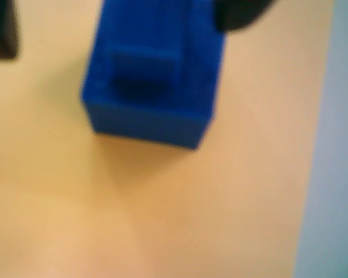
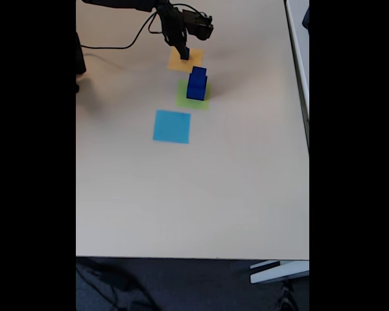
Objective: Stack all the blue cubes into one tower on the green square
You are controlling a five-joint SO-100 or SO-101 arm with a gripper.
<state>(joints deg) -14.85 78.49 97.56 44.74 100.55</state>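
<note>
A pale beige surface [image 2: 181, 194] is seen from above in the fixed view, with three flat square patches laid on it in a row running away from the camera. Nearest lies a flat light-blue square patch [image 2: 172, 126]; beyond it a thin yellow-green square patch [image 2: 183, 98]; farthest, a flat orange square patch [image 2: 176, 63].

On the yellow-green patch a stack of solid dark-blue cubes [image 2: 196, 84] is found, a smaller cube resting on a larger one. The stack sits toward the right side of the patch as that view shows it.

The black arm [image 2: 175, 19] is reached in from the top left of the fixed view, a dark cable trailing behind it. Its black two-finger pincer [image 2: 183, 54] is pointed down over the orange patch, just beside the stack and apart from it. A small dark-blue piece appears at its tip, but it is too small to be told for certain.

In the blurred wrist view, a dark-blue block [image 1: 153, 75] is shown close to the lens above an orange ground, with a shallow square recess in its upper face. Dark finger parts [image 1: 240, 14] are seen at the top edge on either side of it. The block seems to be between them, though not yet clasped.
</note>
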